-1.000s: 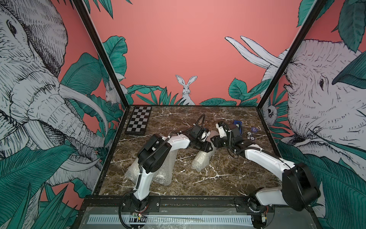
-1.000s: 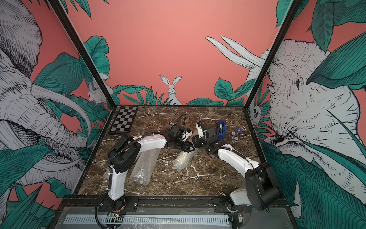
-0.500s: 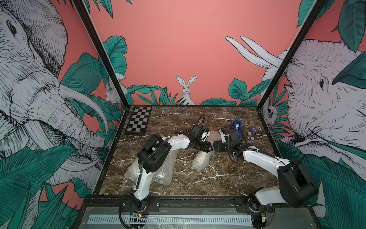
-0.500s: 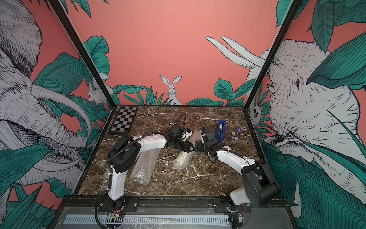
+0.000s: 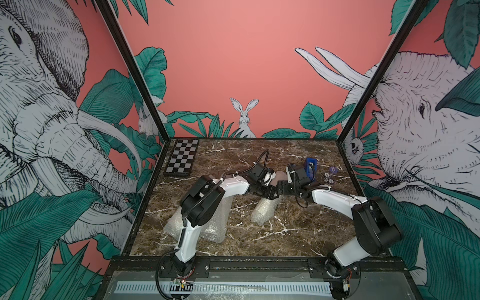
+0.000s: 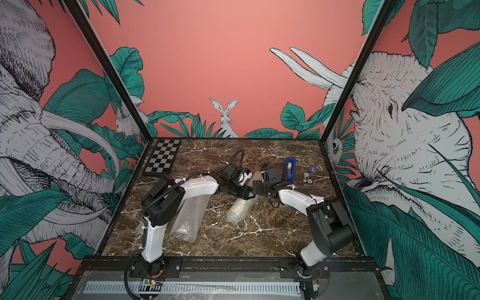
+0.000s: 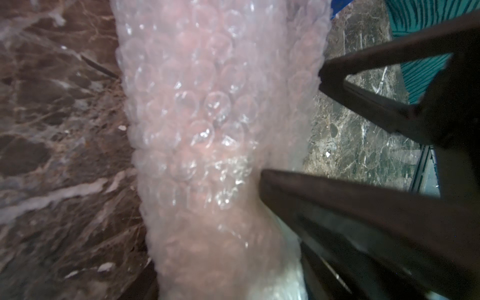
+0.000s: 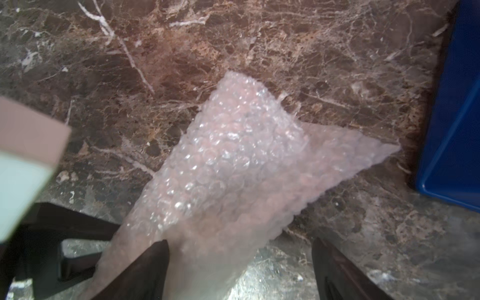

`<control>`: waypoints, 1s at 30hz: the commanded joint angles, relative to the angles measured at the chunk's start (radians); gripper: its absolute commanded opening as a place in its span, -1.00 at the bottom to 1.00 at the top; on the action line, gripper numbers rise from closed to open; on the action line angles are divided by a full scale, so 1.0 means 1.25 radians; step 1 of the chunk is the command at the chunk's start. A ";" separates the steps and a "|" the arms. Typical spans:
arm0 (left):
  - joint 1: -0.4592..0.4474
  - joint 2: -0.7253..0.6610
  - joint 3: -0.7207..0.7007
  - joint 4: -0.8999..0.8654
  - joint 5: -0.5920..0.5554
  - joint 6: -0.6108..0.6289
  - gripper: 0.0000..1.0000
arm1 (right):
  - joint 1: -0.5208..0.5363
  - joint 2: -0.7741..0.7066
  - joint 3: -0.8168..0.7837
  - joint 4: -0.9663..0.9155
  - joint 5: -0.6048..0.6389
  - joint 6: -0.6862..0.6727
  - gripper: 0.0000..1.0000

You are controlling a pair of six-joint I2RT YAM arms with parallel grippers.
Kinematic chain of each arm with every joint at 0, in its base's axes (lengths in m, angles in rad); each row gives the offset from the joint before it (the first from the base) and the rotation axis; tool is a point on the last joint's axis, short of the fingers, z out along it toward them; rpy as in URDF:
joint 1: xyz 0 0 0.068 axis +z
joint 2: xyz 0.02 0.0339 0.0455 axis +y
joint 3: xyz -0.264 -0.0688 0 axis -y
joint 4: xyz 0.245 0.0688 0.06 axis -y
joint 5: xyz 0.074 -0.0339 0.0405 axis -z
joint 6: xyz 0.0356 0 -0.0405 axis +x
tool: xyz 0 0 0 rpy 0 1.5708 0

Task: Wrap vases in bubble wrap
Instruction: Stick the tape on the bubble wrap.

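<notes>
Marble tabletop (image 5: 298, 233), ctr: bubble-wrap roll (image 5: 263, 213) unmoved vs earlier; right gripper (image 8: 237, 242) shifted in from tape dispenser (image 5: 310, 166), jaws wide, released. Roll translucent, pinkish, far corner flared. Left gripper (image 7: 291, 123) tips press roll; grip unclear.

Dispenser (image 5: 310, 167) behind bubble wrap (image 5: 263, 214) on table (image 5: 285, 233)
</notes>
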 commanded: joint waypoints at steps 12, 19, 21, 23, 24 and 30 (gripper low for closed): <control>-0.016 -0.049 -0.032 -0.025 0.022 0.017 -0.43 | 0.004 0.040 0.059 0.030 -0.030 0.041 0.89; -0.016 -0.051 -0.046 0.003 0.023 0.006 -0.48 | -0.012 -0.043 -0.030 0.082 -0.119 0.079 0.89; -0.016 -0.050 -0.048 0.009 0.025 0.005 -0.49 | -0.017 -0.050 -0.045 0.095 -0.140 0.090 0.88; -0.016 -0.048 -0.047 0.011 0.031 0.006 -0.49 | -0.020 -0.050 -0.056 0.114 -0.162 0.104 0.88; -0.016 -0.048 -0.047 0.011 0.031 0.006 -0.49 | -0.020 -0.049 -0.055 0.115 -0.168 0.108 0.88; -0.016 -0.061 -0.058 0.020 0.041 0.010 -0.49 | -0.020 0.009 -0.011 0.066 -0.109 0.100 0.87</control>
